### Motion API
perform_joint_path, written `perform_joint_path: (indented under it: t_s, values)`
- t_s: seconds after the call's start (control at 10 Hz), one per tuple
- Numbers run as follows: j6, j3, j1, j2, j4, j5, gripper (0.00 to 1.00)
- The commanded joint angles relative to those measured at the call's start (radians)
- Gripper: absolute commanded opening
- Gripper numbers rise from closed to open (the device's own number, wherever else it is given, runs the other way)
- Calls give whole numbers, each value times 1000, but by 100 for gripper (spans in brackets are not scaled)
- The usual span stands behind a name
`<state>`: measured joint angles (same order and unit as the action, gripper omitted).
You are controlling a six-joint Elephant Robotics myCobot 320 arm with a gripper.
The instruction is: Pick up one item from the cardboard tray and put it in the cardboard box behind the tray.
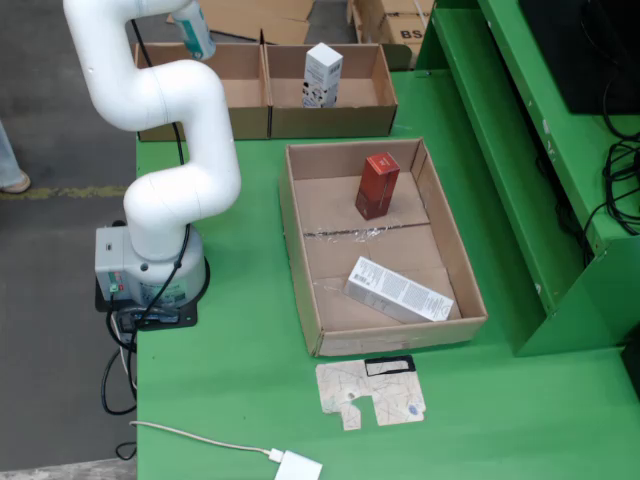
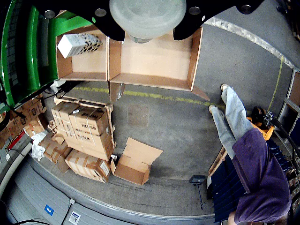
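The cardboard tray (image 1: 300,235) lies on the green table. In it a red box (image 1: 377,185) stands upright at the back and a white box (image 1: 398,291) lies flat at the front. Behind it stand two open cardboard boxes; the right one (image 1: 372,92) holds an upright white carton (image 1: 322,75). A teal and white bottle (image 1: 194,29) hangs tilted over the left box (image 1: 245,95), at the arm's end cut off by the top edge. In the wrist view my gripper (image 2: 147,28) holds its round pale end (image 2: 147,14) above the empty box (image 2: 159,61), beside the carton (image 2: 77,43).
A flat cardboard cut-out (image 1: 370,392) and a white plug with cable (image 1: 298,466) lie near the table's front. A green shelf frame (image 1: 520,150) borders the right side. On the floor beyond are stacked cartons (image 2: 84,136) and a person in purple (image 2: 262,178).
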<state>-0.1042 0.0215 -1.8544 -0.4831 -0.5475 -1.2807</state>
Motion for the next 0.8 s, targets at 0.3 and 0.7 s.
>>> perform_joint_path:
  t_s: [0.3, 0.7]
  values:
    - [-16, -21, -1, -21, -28, -36, 0]
    - [-11, -21, 1, -54, -25, -31, 0]
